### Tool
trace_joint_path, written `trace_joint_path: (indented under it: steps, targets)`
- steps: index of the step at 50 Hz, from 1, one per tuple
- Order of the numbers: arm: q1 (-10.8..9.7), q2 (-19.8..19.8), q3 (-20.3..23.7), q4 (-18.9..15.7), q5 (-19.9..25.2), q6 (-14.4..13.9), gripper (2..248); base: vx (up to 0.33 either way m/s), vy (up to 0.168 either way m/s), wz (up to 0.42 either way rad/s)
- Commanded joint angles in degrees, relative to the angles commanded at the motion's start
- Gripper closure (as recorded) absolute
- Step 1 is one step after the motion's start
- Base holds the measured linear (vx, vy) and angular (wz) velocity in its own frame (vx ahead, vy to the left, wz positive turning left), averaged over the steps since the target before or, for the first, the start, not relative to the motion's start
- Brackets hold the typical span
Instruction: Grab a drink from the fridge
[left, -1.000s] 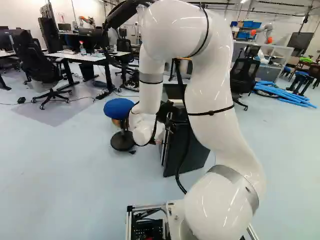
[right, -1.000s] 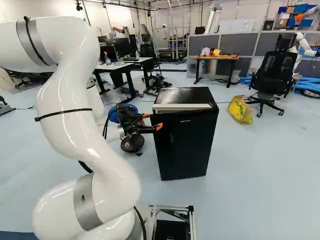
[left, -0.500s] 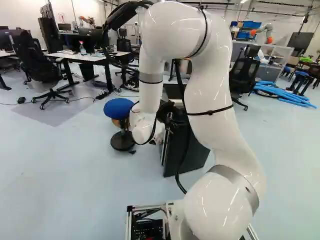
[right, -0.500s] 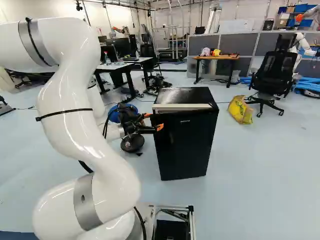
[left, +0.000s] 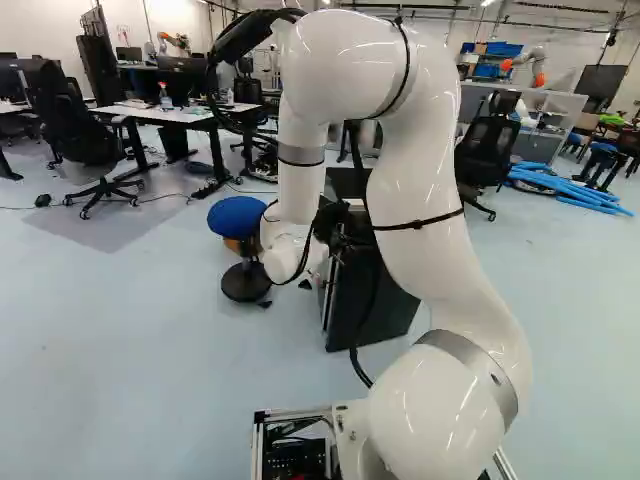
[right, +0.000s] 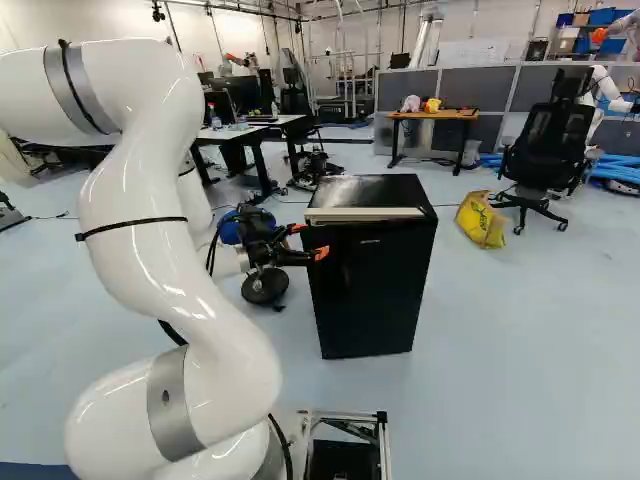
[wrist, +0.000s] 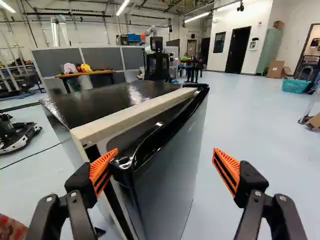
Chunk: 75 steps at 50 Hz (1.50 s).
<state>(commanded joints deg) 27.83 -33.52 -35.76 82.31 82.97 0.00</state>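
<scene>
In the right base view my gripper (right: 309, 241) is at the near left upper corner of the black fridge (right: 370, 285). The wrist view shows the gripper (wrist: 164, 167) open, its fingers wide apart on either side of the fridge door (wrist: 172, 170). One orange pad (wrist: 101, 170) lies right by the door's upper corner, on the side toward the fridge body; whether it touches cannot be told. The other orange pad stands well off the door's outer face. A pale strip (wrist: 125, 116) runs along the body's top edge. The fridge's inside is hidden, and no drink shows.
A blue-topped stool (left: 237, 217) stands beside the fridge. Farther off are a yellow bag (right: 481, 220), an office chair (right: 548, 150), a wooden desk (right: 432, 116) and blue tubes (left: 565, 187). Another robot (right: 603, 90) stands at the back right.
My arm has shifted slightly, its upper part moving left in the left base view and right in the right base view. The gripper has moved a little toward the fridge.
</scene>
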Motion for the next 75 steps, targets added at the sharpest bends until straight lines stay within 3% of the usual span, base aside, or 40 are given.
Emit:
trace_joint_path:
  steps: [26,60,75]
  targets:
    - [0.1,0.2,0.3,3.5,1.4,0.0,3,0.0,0.0,0.0]
    - [1.9,2.2,5.2,9.8,1.4,0.0,3,0.0,0.0,0.0]
    - [1.7,2.7,6.9,12.9,1.4,0.0,3,0.0,0.0,0.0]
